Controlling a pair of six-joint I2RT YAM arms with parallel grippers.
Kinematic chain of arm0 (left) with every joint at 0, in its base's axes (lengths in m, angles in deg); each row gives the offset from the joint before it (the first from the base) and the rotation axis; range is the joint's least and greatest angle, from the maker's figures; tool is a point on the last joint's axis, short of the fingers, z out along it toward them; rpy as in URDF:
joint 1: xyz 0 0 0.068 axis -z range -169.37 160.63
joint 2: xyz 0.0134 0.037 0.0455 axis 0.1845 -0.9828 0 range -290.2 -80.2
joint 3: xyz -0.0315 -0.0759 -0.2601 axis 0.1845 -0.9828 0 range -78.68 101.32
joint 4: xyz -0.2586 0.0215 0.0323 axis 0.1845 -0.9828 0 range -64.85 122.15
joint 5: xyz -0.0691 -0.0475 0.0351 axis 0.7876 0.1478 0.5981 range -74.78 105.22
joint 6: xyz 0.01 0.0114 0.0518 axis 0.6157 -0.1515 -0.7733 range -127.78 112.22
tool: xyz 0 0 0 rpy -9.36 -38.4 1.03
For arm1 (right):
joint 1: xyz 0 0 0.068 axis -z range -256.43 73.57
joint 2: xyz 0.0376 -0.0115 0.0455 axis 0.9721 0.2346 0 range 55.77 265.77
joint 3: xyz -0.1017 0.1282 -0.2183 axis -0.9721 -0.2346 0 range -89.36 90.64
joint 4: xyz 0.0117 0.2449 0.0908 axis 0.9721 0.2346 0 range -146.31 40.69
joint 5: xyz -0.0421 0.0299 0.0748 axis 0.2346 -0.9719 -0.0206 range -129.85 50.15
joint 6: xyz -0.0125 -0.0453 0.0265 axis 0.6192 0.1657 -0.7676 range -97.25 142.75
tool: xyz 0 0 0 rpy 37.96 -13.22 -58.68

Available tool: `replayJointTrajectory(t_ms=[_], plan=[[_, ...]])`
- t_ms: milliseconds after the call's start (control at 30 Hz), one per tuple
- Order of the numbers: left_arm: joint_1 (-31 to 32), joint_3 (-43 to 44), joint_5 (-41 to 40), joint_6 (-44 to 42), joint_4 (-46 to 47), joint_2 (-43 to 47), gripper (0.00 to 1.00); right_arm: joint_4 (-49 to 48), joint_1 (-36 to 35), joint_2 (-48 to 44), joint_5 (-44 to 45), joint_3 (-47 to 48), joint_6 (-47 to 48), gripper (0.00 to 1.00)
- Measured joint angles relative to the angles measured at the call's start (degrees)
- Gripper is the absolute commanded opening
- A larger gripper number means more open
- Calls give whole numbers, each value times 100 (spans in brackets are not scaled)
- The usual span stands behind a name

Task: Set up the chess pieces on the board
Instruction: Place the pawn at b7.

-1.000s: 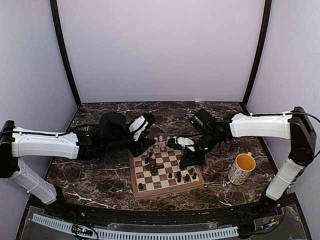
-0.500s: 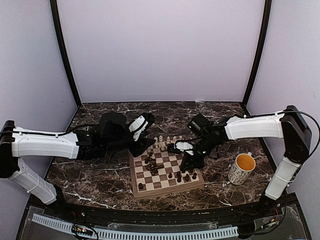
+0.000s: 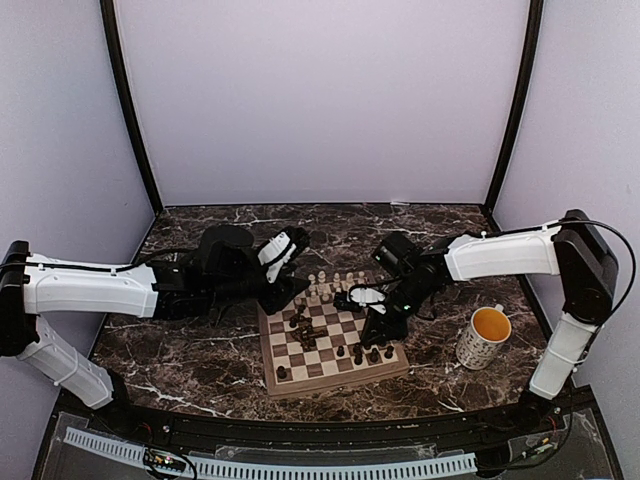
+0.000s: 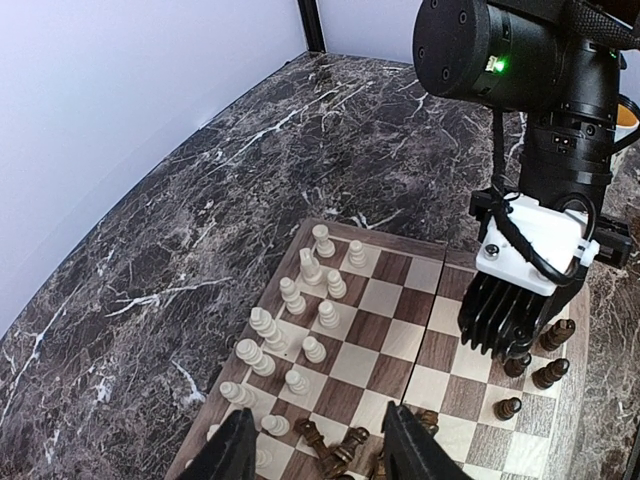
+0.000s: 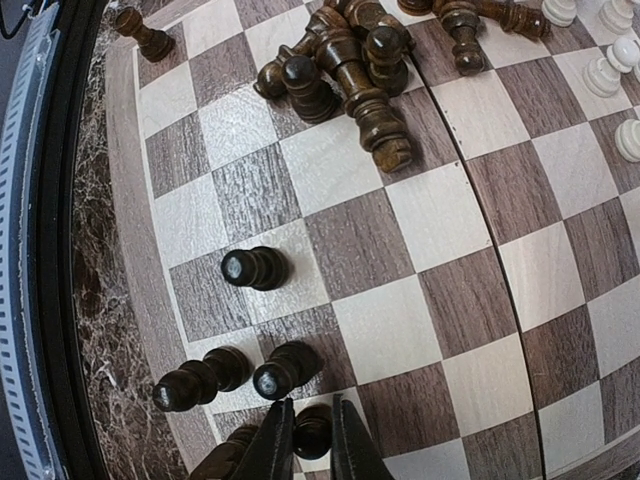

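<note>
The board [image 3: 330, 377] lies mid-table between both arms. Cream chess pieces [image 4: 300, 300] stand in two rows along its far edge. Several dark pieces [image 5: 350, 60] lie toppled in a heap near the board's middle, and others [image 5: 255, 268] stand along the right side. My right gripper [image 5: 311, 405] points down at the board's right side, shut on an upright dark piece [image 5: 313, 432] that stands on a light square. My left gripper [image 4: 325, 440] hovers open over the board's left part, above the toppled heap, with nothing between its fingers.
A speckled mug [image 3: 487, 335] with a yellow inside stands on the marble table [image 3: 180, 370] right of the board, close to the right arm. Two dark pieces [image 5: 195, 378] stand beside the right gripper's fingers. Walls close in the back and sides.
The right gripper has come down and slightly left onto the board's right side among the dark pieces. The left arm has not moved.
</note>
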Motion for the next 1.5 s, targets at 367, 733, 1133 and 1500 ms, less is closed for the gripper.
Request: replayJointTrajectory(t_ms=[367, 733, 1133, 1500], plan=[[0, 31, 2, 0, -4, 0, 46, 9, 0, 4, 9, 0, 20, 22], [0, 33, 2, 0, -9, 0, 46, 42, 0, 4, 7, 0, 44, 13], [0, 35, 4, 2, -48, 0, 46, 44, 0, -4, 17, 0, 87, 10], [0, 44, 4, 20, -55, 0, 46, 79, 0, -125, 151, -79, 127, 9]])
